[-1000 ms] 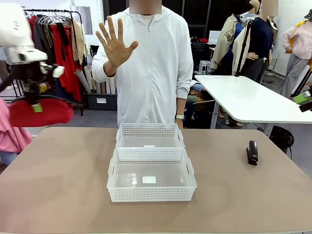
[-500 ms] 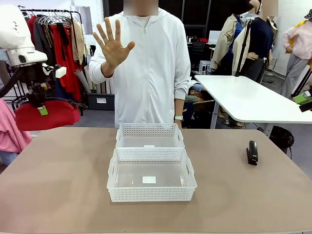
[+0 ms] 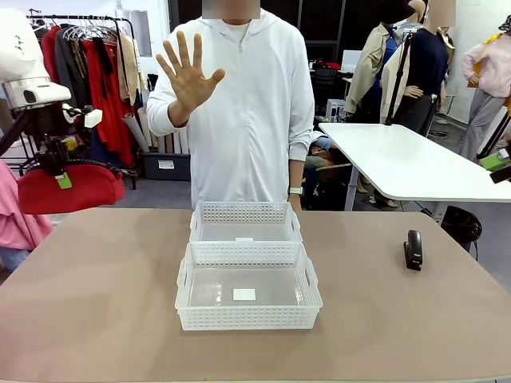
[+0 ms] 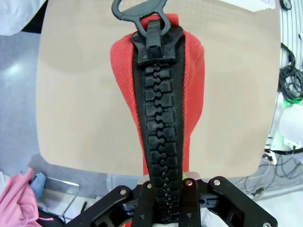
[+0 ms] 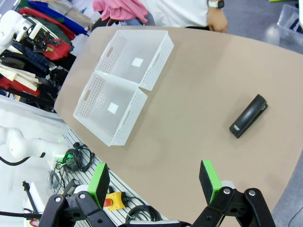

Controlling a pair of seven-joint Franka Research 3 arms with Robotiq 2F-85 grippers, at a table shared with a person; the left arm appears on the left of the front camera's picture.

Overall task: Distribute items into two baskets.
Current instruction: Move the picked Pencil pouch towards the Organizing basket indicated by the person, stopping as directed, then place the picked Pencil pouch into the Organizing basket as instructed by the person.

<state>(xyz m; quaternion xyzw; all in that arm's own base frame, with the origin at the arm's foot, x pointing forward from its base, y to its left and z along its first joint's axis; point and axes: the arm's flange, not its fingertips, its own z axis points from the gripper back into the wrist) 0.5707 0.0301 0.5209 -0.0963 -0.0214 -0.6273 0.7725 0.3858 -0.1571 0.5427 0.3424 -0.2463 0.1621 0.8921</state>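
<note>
The tan table (image 3: 96, 303) carried the near basket (image 3: 247, 319) at its middle, and everything else is placed from that basket. The person (image 3: 255, 136) in a white zipped top stood straight behind it at the table's far edge. The far basket (image 3: 245, 222), its white lattice twin, sat directly behind the near basket with their long sides touching. Each had a small white label on its floor.

The red pouch (image 3: 72, 187) hung in the air well to the left of the near basket and higher than it, out by the table's left edge. The left gripper (image 3: 57, 174) was clenched on it from above. In the left wrist view the fingers pinched the pouch along its black zipper (image 4: 158, 118), with the ring pull (image 4: 142, 8) at the pouch's far end.

The right gripper (image 5: 155, 182) was released, its green pads wide apart, up above the table and well to the right of the near basket.

The person's hand (image 3: 188, 73) was raised behind and above the near basket, slightly to its left, palm toward the robot and fingers spread. The black stapler (image 3: 413, 249) lay flat on the table, well to the right of the near basket.
</note>
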